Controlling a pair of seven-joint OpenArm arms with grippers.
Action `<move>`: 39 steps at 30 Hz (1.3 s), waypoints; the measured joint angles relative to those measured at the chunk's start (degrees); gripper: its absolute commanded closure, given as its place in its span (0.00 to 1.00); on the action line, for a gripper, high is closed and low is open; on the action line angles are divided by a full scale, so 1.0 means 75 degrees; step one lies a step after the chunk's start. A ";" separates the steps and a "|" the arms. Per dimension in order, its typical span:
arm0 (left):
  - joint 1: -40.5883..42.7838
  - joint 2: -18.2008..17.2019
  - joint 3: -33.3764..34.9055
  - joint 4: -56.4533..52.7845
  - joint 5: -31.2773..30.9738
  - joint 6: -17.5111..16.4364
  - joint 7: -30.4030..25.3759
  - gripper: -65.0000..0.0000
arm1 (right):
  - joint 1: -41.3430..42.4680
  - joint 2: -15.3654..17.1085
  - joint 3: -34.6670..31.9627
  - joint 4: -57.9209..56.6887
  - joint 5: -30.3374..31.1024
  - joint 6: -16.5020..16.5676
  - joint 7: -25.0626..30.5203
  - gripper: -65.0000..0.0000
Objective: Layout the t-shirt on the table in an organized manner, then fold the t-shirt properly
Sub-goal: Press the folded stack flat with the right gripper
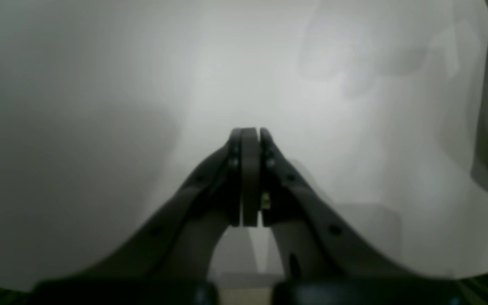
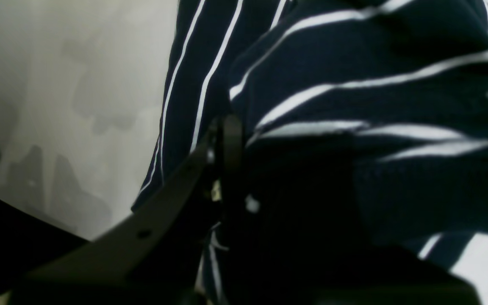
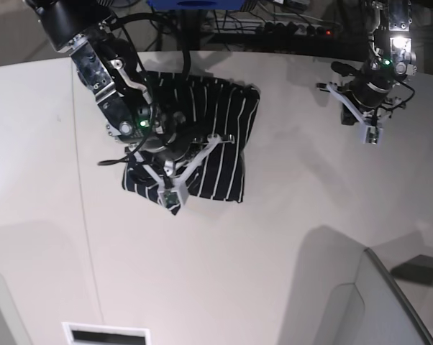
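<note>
Off-white table (image 3: 288, 215) carries the t-shirt (image 3: 216, 136), bunched under the right gripper (image 2: 227, 140), which pinches its cloth; the left gripper (image 1: 248, 135), jaws pressed together, hangs well apart.

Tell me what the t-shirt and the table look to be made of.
T-shirt: soft knit cloth, matte navy with thin white stripes; it creases and bunches by the right hand. Table: hard, smooth off-white top, probably laminate, showing faint sheen and shadows.

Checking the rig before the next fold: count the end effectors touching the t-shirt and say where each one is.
1. The right end effector is shut on the t-shirt at its near edge. The left end effector is shut over bare table, clear of the cloth. None appears hidden.
</note>
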 measured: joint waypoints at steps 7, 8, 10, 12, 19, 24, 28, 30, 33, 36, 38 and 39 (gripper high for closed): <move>0.0052 -0.0009 -0.0230 -0.0003 0.0061 0.0012 0.0050 1.00 | -0.0003 -0.0204 -0.0166 -0.0408 0.0041 0.0017 0.0090 0.99; 0.0050 0.0015 -0.0224 -0.0003 0.0044 -0.0003 0.0047 1.00 | -0.0003 -0.0198 -0.0166 -0.0408 0.0041 0.0017 0.0230 0.98; 0.0090 0.0020 -0.0224 -0.0003 0.0032 -0.0003 0.0044 1.00 | 0.0006 -0.0192 -0.0166 -0.0408 0.0035 0.0012 0.0358 0.91; 0.0175 0.0017 -0.0227 -0.0003 0.0038 0.0012 0.0050 1.00 | 0.0000 -0.0189 -0.0166 -0.0408 0.0035 0.0009 0.0361 0.79; 0.0166 0.0000 -0.0283 -0.0003 0.0035 0.0009 0.0047 1.00 | -0.0006 -0.0213 -0.0166 -0.0408 0.0070 0.0032 0.0379 0.50; 0.0146 0.0003 -0.0283 -0.0006 0.0032 0.0006 0.0050 1.00 | 0.0070 -0.0277 -0.0635 -0.0408 0.0058 0.0026 0.0423 0.49; 0.0125 -0.0003 -0.0283 -0.0006 0.0038 0.0009 0.0050 1.00 | 0.0350 -0.0364 -0.1349 -0.0408 0.0099 0.0032 0.0367 0.49; 0.0125 0.0003 -0.0283 -0.0006 0.0035 0.0006 0.0050 1.00 | 0.0458 -0.0449 -0.1565 -0.0408 0.0064 0.0032 0.0367 0.49; 0.0128 -0.0003 -0.0283 -0.0006 0.0041 0.0009 0.0050 1.00 | 0.0664 -0.0548 -0.1769 -0.0740 0.0061 0.0035 -0.0175 0.49; 0.0134 0.0000 -0.0283 -0.0006 0.0035 0.0003 0.0047 1.00 | 0.0670 -0.0568 -0.1781 -0.0857 0.0038 0.0026 -0.0187 0.49; 0.0149 0.0000 -0.0283 -0.0017 0.0035 0.0006 0.0050 1.00 | 0.0627 -0.0551 -0.1795 -0.0662 0.0035 0.0020 -0.0204 0.50; 0.0149 0.0003 -0.0286 -0.0050 0.0026 0.0000 0.0032 1.00 | 0.0571 -0.0545 -0.1795 -0.0487 0.0035 0.0017 -0.0198 0.50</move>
